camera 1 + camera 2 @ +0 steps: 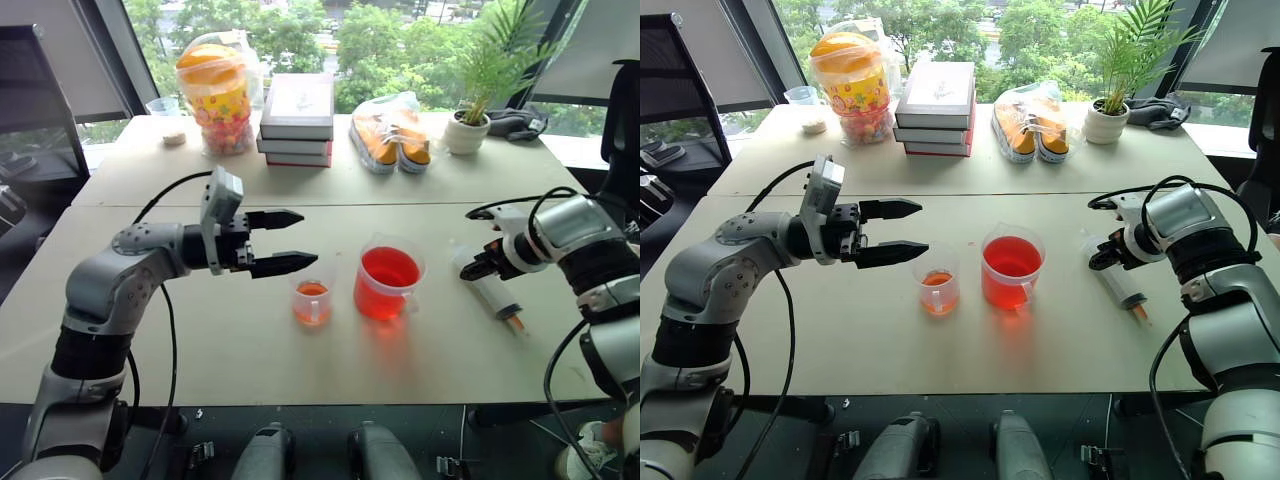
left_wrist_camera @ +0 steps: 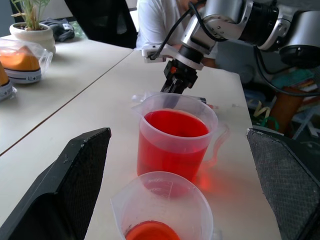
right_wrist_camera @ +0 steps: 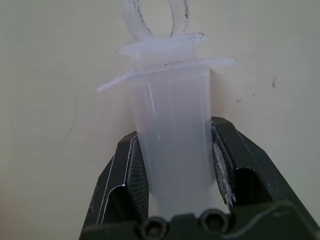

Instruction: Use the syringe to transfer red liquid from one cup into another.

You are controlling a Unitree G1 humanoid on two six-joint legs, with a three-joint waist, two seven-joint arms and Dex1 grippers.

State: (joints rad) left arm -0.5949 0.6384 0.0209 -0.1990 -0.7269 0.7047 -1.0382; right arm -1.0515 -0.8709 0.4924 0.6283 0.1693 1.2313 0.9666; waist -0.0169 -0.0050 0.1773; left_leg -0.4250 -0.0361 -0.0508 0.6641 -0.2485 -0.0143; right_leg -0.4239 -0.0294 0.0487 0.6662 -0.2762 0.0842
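The right gripper [image 3: 175, 165] is clamped on the syringe [image 1: 490, 288] lying on the table [image 1: 200, 340] at the beaker's [image 1: 387, 282] three o'clock, while the left gripper [image 1: 288, 240] hovers spread wide near the small cup [image 1: 312, 300].

No lettering can be read anywhere; the book covers show nothing legible.

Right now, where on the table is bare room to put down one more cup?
Bare tabletop lies near the front edge, below the left hand. The far edge is crowded: candy jar, books, shoes, plant.
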